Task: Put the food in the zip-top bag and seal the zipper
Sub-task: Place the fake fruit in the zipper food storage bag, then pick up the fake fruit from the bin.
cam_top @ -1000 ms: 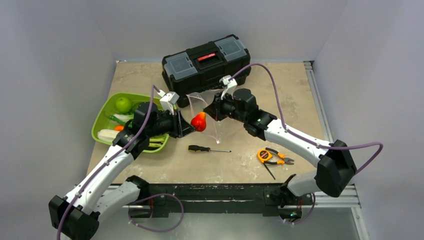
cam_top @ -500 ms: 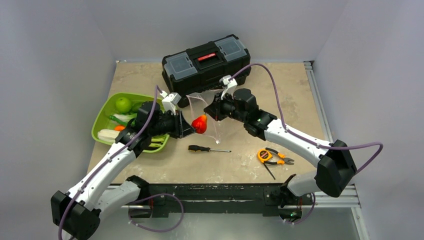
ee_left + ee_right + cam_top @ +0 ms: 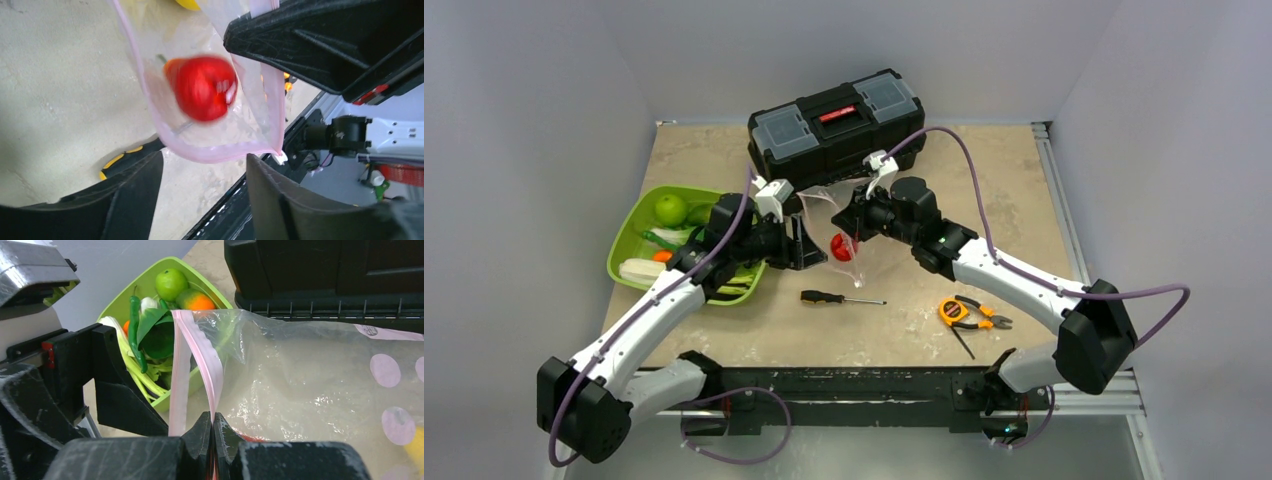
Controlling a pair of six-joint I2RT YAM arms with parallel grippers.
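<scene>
A second ago the left gripper (image 3: 814, 250) was holding the red fruit (image 3: 201, 94) up at the mouth of the zip-top bag (image 3: 310, 385). Now its fingers are spread wide with nothing between them, and the fruit is inside the clear plastic. The fruit is blurred in the left wrist view, which suggests it is dropping or settling toward the bag's bottom. The right gripper (image 3: 213, 432) has not moved. Its fingers are pressed together on the pink zipper (image 3: 200, 355), pinching one edge so the mouth hangs open toward the left arm. The bag is raised near the middle of the table, with the black toolbox (image 3: 836, 125) at its 12 o'clock, the screwdriver (image 3: 839, 298) at its 6 o'clock and the lime-green tray (image 3: 621, 248) at its 9 o'clock. A yellow piece (image 3: 414, 449) shows through the plastic deeper in the bag, so this is probably not the first item loaded. The drop looks to have worked, but the task is far from done. The green apple (image 3: 670, 209) and other pieces are in the tray, so the left arm will likely need to swing back toward 9 o'clock for another piece. The zipper is unsealed.
</scene>
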